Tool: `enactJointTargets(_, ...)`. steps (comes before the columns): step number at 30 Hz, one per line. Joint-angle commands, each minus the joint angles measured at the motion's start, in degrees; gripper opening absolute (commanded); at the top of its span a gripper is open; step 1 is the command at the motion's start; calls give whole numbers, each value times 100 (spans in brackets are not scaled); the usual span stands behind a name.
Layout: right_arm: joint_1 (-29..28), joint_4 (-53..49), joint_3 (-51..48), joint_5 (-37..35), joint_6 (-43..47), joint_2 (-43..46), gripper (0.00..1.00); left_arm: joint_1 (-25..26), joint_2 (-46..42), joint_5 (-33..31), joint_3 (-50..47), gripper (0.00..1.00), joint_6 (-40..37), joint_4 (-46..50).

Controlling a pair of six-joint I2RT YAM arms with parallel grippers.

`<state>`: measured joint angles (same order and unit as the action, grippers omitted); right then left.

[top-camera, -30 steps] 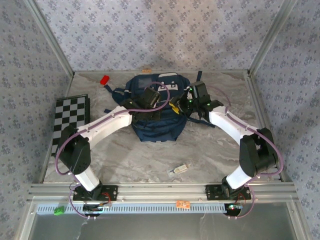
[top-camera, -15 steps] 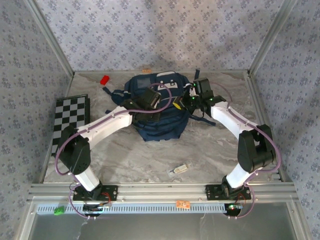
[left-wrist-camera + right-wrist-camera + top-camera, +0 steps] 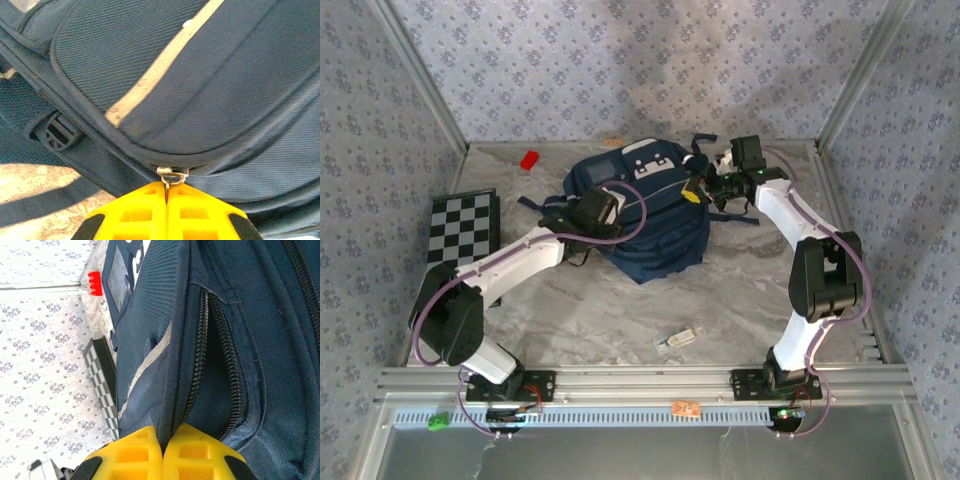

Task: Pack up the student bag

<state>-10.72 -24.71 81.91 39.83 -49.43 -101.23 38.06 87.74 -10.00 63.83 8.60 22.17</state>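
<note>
The navy student bag (image 3: 655, 215) lies in the middle of the table's far half, its white-patched top toward the back wall. My left gripper (image 3: 582, 215) is at the bag's left side, shut on a metal zipper pull (image 3: 172, 176) that sticks out of the seam just above my yellow fingers (image 3: 135, 212). My right gripper (image 3: 703, 188) is at the bag's upper right, shut on the fabric edge (image 3: 172, 390) beside an open zipper (image 3: 220, 360); dark lining shows in the gap. A white trim stripe (image 3: 160, 70) crosses the pocket.
A black-and-white checkerboard (image 3: 460, 240) lies at the left edge. A small red block (image 3: 529, 159) sits at the back left. A small pale object (image 3: 678, 339) lies near the front centre. Bag straps (image 3: 732, 215) trail to the right.
The bag has been pulled up and turned, sitting further right and back. My left gripper moved left along the bag's side. My right gripper moved back and to the right.
</note>
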Motion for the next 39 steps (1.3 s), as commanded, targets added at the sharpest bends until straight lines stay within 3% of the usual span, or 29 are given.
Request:
enactJointTargets(1, 339, -118, 386, -64, 563, -83, 0, -294, -231, -400, -292, 0, -539, -190)
enactJointTargets(10, 349, -342, 395, 76, 929, -301, 0, -1091, 5, 98, -329, 0, -530, -933)
enactJointTargets(18, 250, -182, 214, -115, 852, -280, 0, -1156, 60, 319, -128, 0, -392, -647)
enactJointTargets(21, 133, -431, 377, -144, 984, -337, 1, -1133, 1, 615, -64, 10, -181, -528)
enactJointTargets(23, 88, -516, 386, -247, 1054, -254, 17, -1117, -120, 751, -91, 25, -38, -446)
enactJointTargets(27, 12, -1202, 434, -778, 1561, 72, 46, -1044, -697, 1002, -300, 46, 558, -268)
enactJointTargets(35, -624, -2201, -426, -1910, 2082, 1262, 66, -356, -2042, 954, -817, 63, 2144, 277)
enactJointTargets(39, -1194, -2397, -1177, -2590, 1817, 2127, 72, 126, -2527, 747, -1073, 68, 2867, 615)
